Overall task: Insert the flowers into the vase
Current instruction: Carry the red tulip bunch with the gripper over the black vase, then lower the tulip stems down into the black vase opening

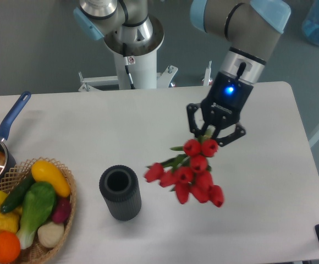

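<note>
White tabletop carried all items. Gripper was closed on the stems of the flowers, which hung heads-down, clear of the table, right of the vase. That vase stood upright, mouth unobstructed. Vegetable basket and blue-handled pan sat at the left edge, well apart from the bunch.

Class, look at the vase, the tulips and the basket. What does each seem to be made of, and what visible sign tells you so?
The vase: probably matte dark grey rubber or plastic; fine ribs, thick wall, no shine.
The tulips, held by the gripper: possibly artificial; uniformly red heads, though real ones cannot be ruled out.
The basket: woven wicker or straw; tan strands show along its rim.
</note>
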Controlling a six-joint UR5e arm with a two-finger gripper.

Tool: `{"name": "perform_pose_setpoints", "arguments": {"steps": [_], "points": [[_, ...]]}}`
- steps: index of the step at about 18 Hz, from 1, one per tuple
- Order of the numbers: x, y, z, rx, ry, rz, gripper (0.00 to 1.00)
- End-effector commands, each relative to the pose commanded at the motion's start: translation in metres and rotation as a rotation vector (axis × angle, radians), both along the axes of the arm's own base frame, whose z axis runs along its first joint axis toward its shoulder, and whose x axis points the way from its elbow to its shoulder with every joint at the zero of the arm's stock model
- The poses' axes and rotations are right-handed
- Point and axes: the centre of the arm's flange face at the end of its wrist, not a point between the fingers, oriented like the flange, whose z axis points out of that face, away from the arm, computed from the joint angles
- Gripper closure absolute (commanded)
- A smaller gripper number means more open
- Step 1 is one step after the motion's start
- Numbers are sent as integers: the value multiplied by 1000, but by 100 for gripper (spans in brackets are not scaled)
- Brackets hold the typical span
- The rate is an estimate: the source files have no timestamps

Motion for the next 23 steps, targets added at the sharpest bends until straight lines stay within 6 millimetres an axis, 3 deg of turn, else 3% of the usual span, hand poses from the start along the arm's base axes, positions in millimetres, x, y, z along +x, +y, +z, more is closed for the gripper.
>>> {"name": "perform_pose_setpoints", "arguments": {"steps": [2, 11, 17, 23], "points": [[10, 12, 9, 95, 7, -52, 89], [29, 25, 26, 347, -79, -190, 88], [50, 64, -4, 401, -70, -302, 87], [65, 74, -3, 430, -90, -338, 86]]}}
